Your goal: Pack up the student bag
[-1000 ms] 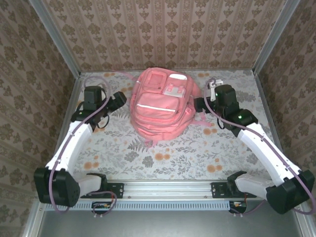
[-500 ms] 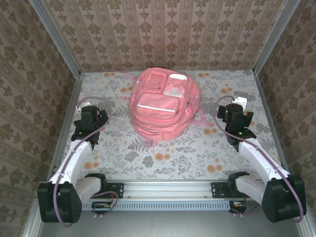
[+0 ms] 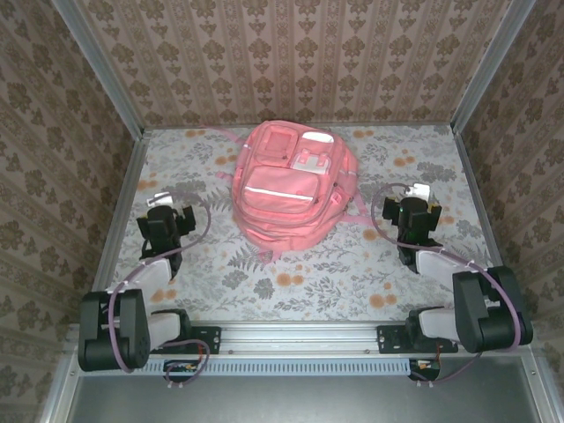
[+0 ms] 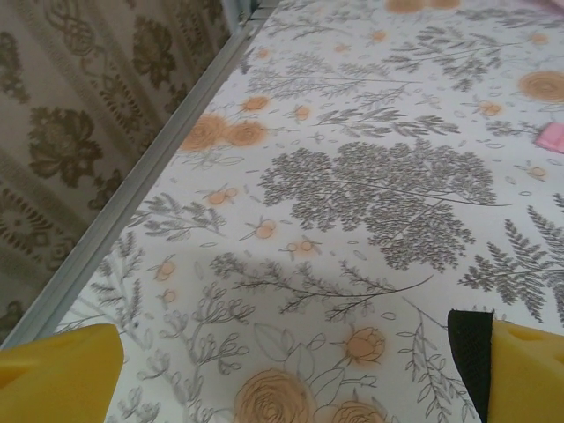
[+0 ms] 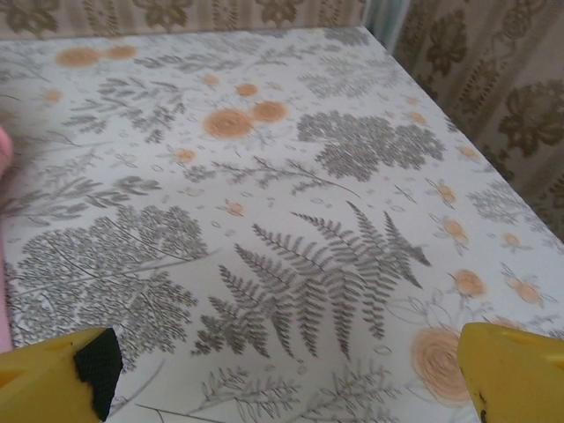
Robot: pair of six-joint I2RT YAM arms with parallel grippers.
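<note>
Though folded low at the left and reaching for nothing, shows the left gripper [image 3: 165,220] with jaws spread wide and empty, hanging just above bare table [image 3: 211,282]. Reads as a rest pose rather than a reach: yellow fingers [image 4: 53,374] far apart over printed flowers, no fabric near them bar a sliver of pink at the wrist view's right edge. Leaves only a narrow strip to the left wall [image 3: 88,176] and its metal rail [image 3: 123,203], so little room for swinging outward, plenty toward the middle.

At centre, toward the back, finds the bag [image 3: 291,181] lying flat, front pockets and pale stripe facing up, thin straps [image 3: 359,211] trailing off its sides. Looks closed and plump, so judged packed or close to it. Sits apart from both grippers, with open cloth to left, right and front, and its far end near the rear wall [image 3: 291,62].

At the right, mirrors the left: right gripper [image 3: 414,216] likewise released and holding nothing, low over the table, near a strap end but not touching it. Has a broad open patch of cloth ahead in the wrist view, with the right wall [image 3: 520,176] close on the outer side. Calls, for any further move, for going inward toward the bag and minding the loose straps.
</note>
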